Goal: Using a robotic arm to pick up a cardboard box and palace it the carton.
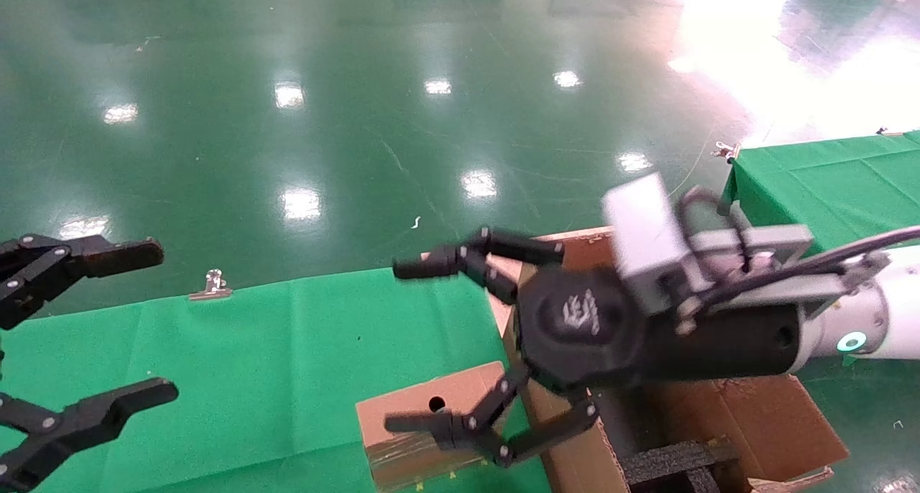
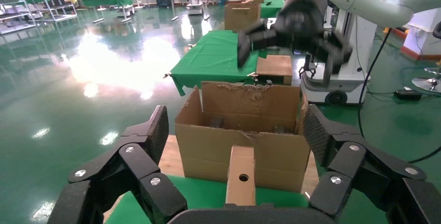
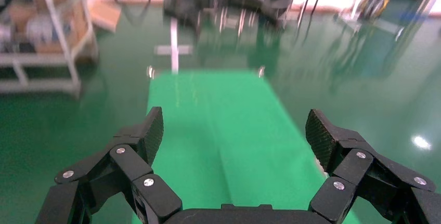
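Observation:
The small brown cardboard box [image 1: 406, 421], with a round hole in its face, lies on the green table next to the carton [image 1: 755, 414]. The carton is large, with ragged flaps and black foam [image 1: 672, 464] inside. My right gripper [image 1: 402, 346], on the white arm with the green ring light, is open and empty. It hovers over the carton's left wall and the small box, its lower finger in front of the box. My left gripper [image 1: 147, 324] is open and empty at the table's far left. The left wrist view shows its own gripper [image 2: 236, 130], the box [image 2: 241, 174], the carton [image 2: 208, 141] and the right gripper [image 2: 291, 31] above. The right wrist view shows its own open gripper [image 3: 236, 130] over green cloth.
The green-clothed table [image 1: 251, 349] stretches between the two grippers, with a metal clip [image 1: 210, 286] on its far edge. A second green table [image 1: 826, 184] stands at the right. Glossy green floor lies beyond. Another brown box [image 2: 274, 66] lies on that far table.

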